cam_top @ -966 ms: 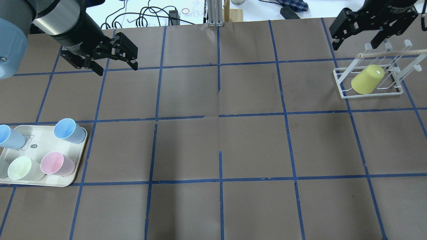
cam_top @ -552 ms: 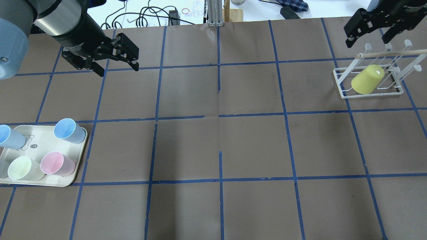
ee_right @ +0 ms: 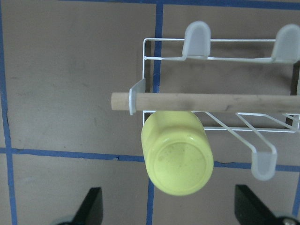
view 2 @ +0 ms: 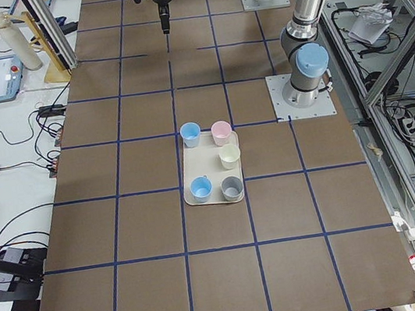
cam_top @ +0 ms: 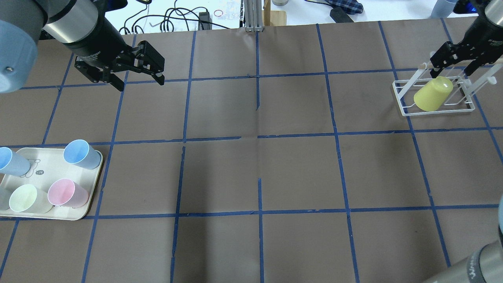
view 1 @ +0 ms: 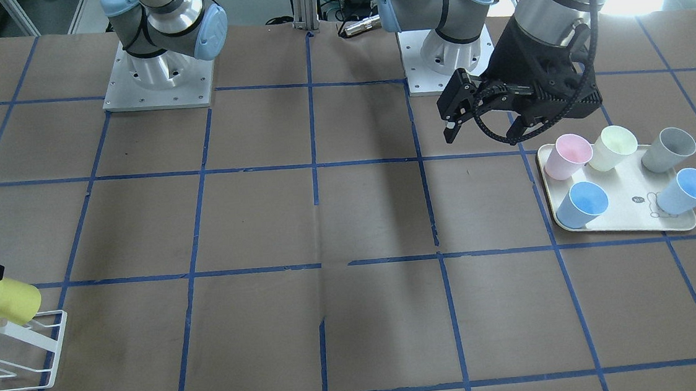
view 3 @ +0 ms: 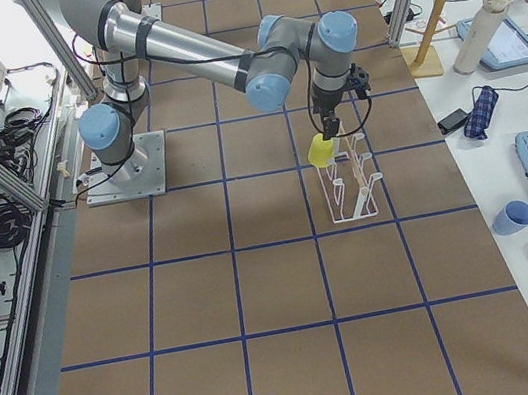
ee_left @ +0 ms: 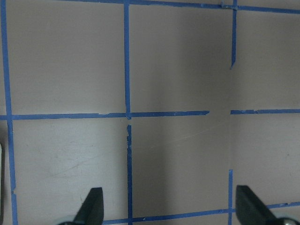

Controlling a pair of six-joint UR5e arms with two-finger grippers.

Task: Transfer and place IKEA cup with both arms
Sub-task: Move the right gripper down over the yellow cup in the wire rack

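Right wrist-mounted view: the IKEA cup (ee_right: 177, 157) sits mouth-down on a peg of the white wire rack (ee_right: 145, 61). Its closed base is turned up toward my camera, and its long axis leans away from upright. The wooden dowel (ee_right: 211, 102) of the rack crosses just above the cup's hidden mouth end.

The right gripper (ee_right: 171, 211) hangs over the cup with its fingers spread wide and nothing between them. The cup lies below it, roughly centred on the gap. The overhead view shows the same: right gripper (cam_top: 452, 70) above the rack's far end, the cup beneath it.

I judge this to be the approach before the first grasp. The descent has to follow the cup's lean, and the dowel is the nearest thing I could strike.

The left gripper (cam_top: 139, 83) is also wide and empty. It is well apart from the cup, across the table, so the right arm is plainly the nearer.

The tray (view 1: 629, 217) lies just beside the left gripper in the front-facing view. It holds five upright cups, all apparently empty:
- a pink cup (view 1: 562, 155)
- a cream cup (view 1: 614, 146)
- a grey cup (view 1: 667, 148)
- two light-blue cups (view 1: 583, 202)
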